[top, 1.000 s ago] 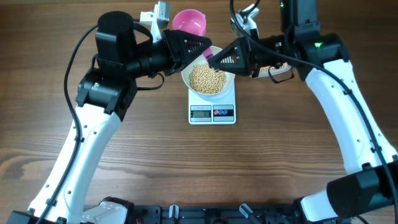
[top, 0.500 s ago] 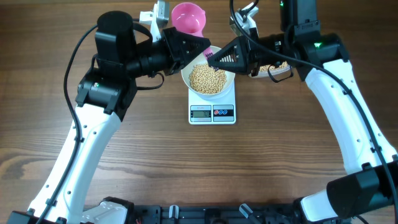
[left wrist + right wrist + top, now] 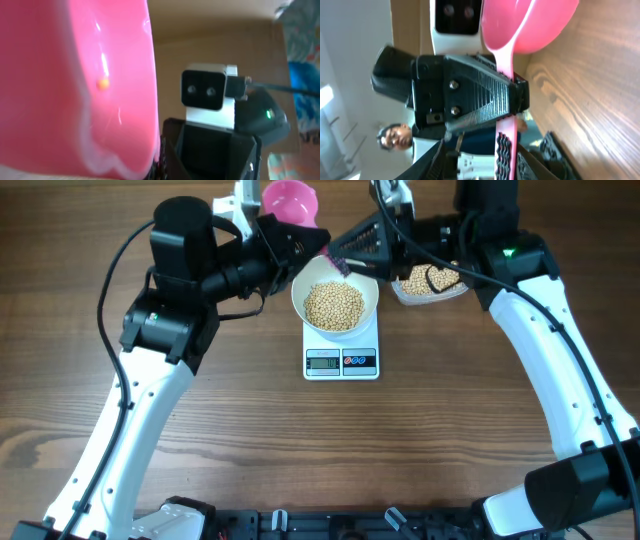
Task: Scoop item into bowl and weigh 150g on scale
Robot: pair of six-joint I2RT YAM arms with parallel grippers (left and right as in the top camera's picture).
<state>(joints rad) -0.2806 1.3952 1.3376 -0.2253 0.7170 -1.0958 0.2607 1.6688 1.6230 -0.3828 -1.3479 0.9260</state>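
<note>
A white bowl (image 3: pixel 297 300) full of tan beans (image 3: pixel 335 305) stands on the white scale (image 3: pixel 341 362). Behind the bowl, a pink scoop (image 3: pixel 290 202) is held in the air by its handle, with my left gripper (image 3: pixel 316 248) shut on it. In the left wrist view the scoop (image 3: pixel 75 75) fills the left side and has one bean (image 3: pixel 102 83) in it. My right gripper (image 3: pixel 341 260) is at the handle's end, its jaws open. In the right wrist view the handle (image 3: pixel 504 115) lies against one pad, and the left gripper (image 3: pixel 512 95) clamps it further up.
A clear plastic tub (image 3: pixel 402 293) holding more beans sits at the back right of the scale, under the right arm. Both arms reach in from the sides and meet above the bowl's far rim.
My left gripper has shut on the scoop's handle and my right gripper has opened. Scoop and both grippers have moved toward the far edge, uncovering the tub.
</note>
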